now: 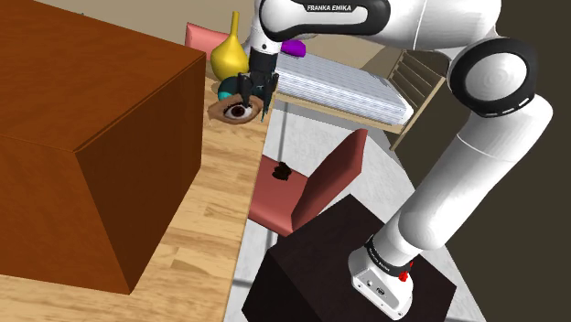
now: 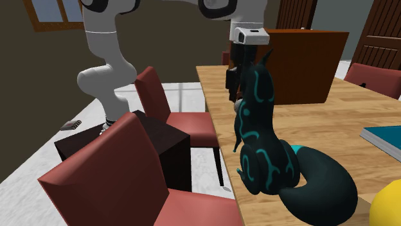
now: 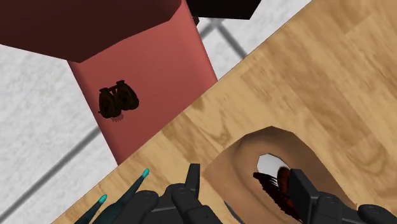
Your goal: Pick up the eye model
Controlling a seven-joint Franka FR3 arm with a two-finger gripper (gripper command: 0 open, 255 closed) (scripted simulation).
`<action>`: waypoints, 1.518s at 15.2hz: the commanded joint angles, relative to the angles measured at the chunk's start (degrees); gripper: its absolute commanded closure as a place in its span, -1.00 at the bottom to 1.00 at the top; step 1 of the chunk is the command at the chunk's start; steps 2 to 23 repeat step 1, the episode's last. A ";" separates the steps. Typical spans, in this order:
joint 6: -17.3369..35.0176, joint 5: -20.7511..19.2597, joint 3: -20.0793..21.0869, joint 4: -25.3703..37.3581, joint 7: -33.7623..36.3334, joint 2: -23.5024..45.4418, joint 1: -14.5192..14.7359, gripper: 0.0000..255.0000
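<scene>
The eye model (image 1: 236, 111) is a tan, skin-coloured shell with a dark red-brown eye, lying near the wooden table's (image 1: 210, 201) far edge. My black gripper (image 1: 256, 104) hangs right over it, fingers pointing down. In the wrist view the eye model (image 3: 267, 159) lies between the fingers of the gripper (image 3: 245, 173), which stand apart and open; one finger (image 3: 192, 178) is just off its rim, the other (image 3: 300, 189) overlaps its dark centre. In the second exterior view the gripper (image 2: 231, 85) dips behind a black figurine (image 2: 263, 144) that hides the eye model.
The black, teal-striped figurine (image 1: 225, 91) stands close by the eye, with a yellow vase (image 1: 231, 55) behind. A big brown box (image 1: 91, 119) takes up much of the table. A red chair (image 1: 311, 183) carrying a small dark object (image 1: 282, 170) stands by the table's edge. A teal book (image 2: 384, 138) lies further along.
</scene>
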 commanded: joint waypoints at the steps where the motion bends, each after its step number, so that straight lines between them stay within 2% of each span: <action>1: -0.46 0.00 0.01 0.46 0.01 -0.01 0.01 1.00; 23: -0.46 0.00 0.01 0.46 0.01 -0.01 0.01 1.00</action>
